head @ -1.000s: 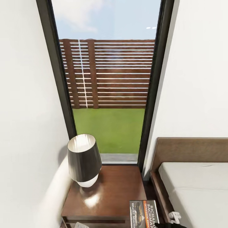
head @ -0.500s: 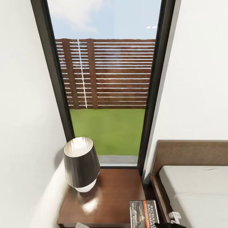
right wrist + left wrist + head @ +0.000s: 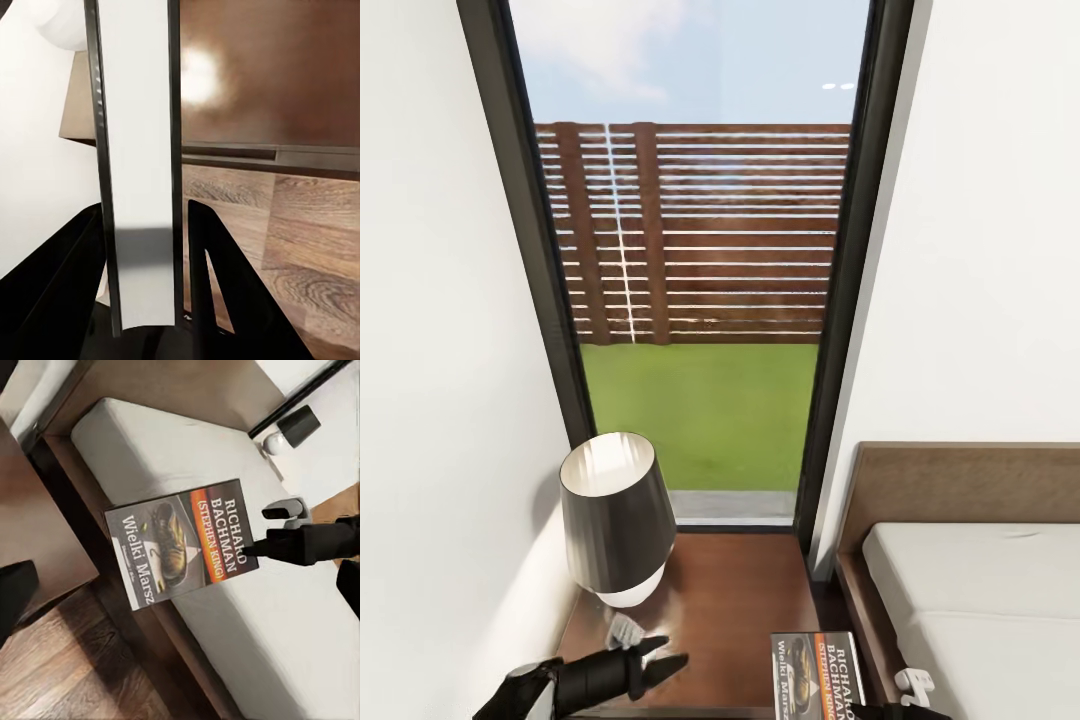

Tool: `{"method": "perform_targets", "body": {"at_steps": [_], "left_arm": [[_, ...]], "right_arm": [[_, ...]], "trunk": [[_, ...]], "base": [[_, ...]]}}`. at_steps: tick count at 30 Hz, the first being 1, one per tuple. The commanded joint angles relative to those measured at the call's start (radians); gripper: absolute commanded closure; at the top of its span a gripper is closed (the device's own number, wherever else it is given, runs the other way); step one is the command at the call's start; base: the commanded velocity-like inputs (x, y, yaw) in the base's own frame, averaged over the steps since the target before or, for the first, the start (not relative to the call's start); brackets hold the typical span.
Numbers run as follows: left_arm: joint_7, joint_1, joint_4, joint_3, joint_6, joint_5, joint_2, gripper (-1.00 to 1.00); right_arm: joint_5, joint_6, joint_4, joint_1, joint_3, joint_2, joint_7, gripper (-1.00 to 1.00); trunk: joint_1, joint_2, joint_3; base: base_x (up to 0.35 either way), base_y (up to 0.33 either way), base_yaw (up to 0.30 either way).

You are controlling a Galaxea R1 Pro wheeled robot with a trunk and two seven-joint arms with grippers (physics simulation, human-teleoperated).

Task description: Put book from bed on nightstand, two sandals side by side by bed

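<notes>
Dark wood nightstand (image 3: 730, 610) is being shared by a lamp (image 3: 615, 520) and the left gripper (image 3: 660, 657), jaws apart. Beside the bed (image 3: 980, 590), the book (image 3: 184, 542), lettered "RICHARD BACHMAN", is being clamped edgewise by the right gripper (image 3: 142, 225).

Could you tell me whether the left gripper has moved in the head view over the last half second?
Yes. The left gripper has come up into view over the nightstand, in front of the lamp, which has stayed put.

Bright daylight comes through my window (image 3: 695, 300); the lamp (image 3: 615, 520) makes glare on the nightstand (image 3: 730, 600); edges look stretched.
</notes>
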Motion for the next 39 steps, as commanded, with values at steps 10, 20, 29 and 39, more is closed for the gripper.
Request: {"method": "perform_targets", "body": {"at_steps": [10,20,29,39], "left_arm": [[-0.137,-0.001,0.066,-0.013,-0.027,0.152,0.061,-1.0],[-0.14,0.001,0.074,-0.015,-0.041,0.154,0.054,-1.0],[-0.141,0.001,0.074,-0.016,-0.041,0.155,0.053,-1.0],[-0.139,0.001,0.074,-0.016,-0.042,0.155,0.042,-1.0]], "right_arm": [[-0.005,0.021,-0.004,-0.001,-0.005,0.0,0.012,1.0],[-0.007,0.331,-0.138,-0.001,-0.012,-0.003,0.028,1.0],[-0.036,0.787,-0.537,-0.006,-0.013,0.107,0.023,1.0],[-0.064,0.8,-0.551,-0.013,-0.015,0.173,0.018,1.0]], "trunk": [[0.0,-0.001,-0.001],[0.0,-0.001,-0.001],[0.0,-0.001,-0.001],[0.0,-0.001,-0.001]], "base": [[0.0,0.0,0.0],[0.0,0.0,0.0],[0.0,0.0,0.0],[0.0,0.0,0.0]]}}
